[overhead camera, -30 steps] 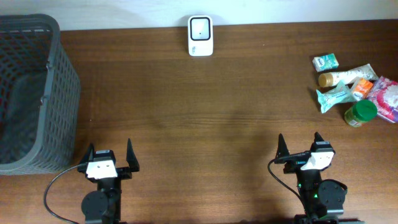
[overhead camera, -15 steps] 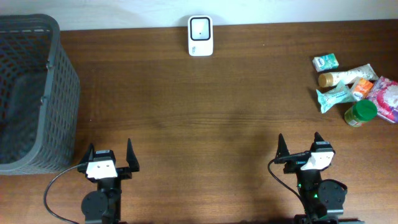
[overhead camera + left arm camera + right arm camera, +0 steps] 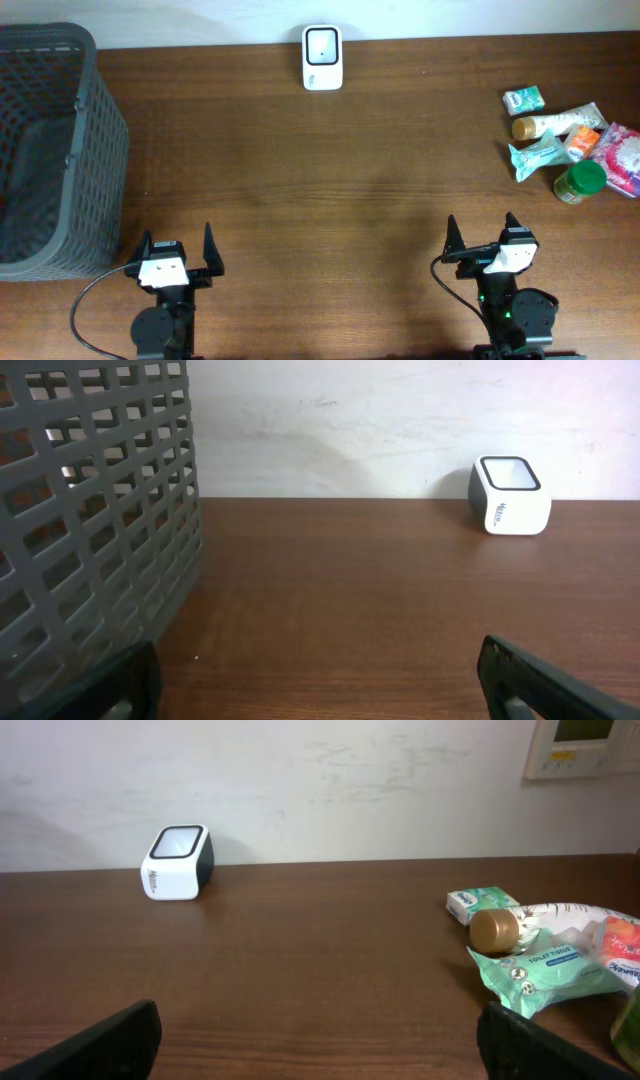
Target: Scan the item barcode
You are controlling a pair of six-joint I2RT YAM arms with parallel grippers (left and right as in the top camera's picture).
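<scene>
Dark brown wooden table (image 3: 320, 190) with a white wall (image 3: 300, 790) behind it.

At the near edge the left gripper (image 3: 177, 240) sits low on the left side. Its fingers (image 3: 530, 680) are spread wide and hold nothing, with only bare wood between them. The right gripper (image 3: 480, 225) sits the same way on the right side, jaws wide apart and empty. In each wrist view the dark fingertips just poke in at the bottom corners.

Further back on the right is the pile of items, well apart from the right gripper:
- The green-lidded jar (image 3: 580, 182) is nearest.
- The pink packet (image 3: 622, 155) is just beside it at the table's right edge.
- The teal wipes pack (image 3: 535, 155) lies left of the jar.
- The tube with a gold cap (image 3: 555, 124) lies on its side behind the wipes, cap pointing left.
- The orange packet (image 3: 583, 142) is tucked between the tube and the pink packet.
- The small green-and-white box (image 3: 524, 99) is farthest back, a little apart from the rest.

No barcode can be made out on any of them; they are too small.

On the left a gray mesh basket (image 3: 100, 150) runs from mid-table to the far edge.

At the far edge, about centre, the white scanner (image 3: 322, 57) with a dark window stands close against the wall. It is well apart from the items and from both grippers.

A beige wall panel (image 3: 585, 745) shows top right in the right wrist view.
</scene>
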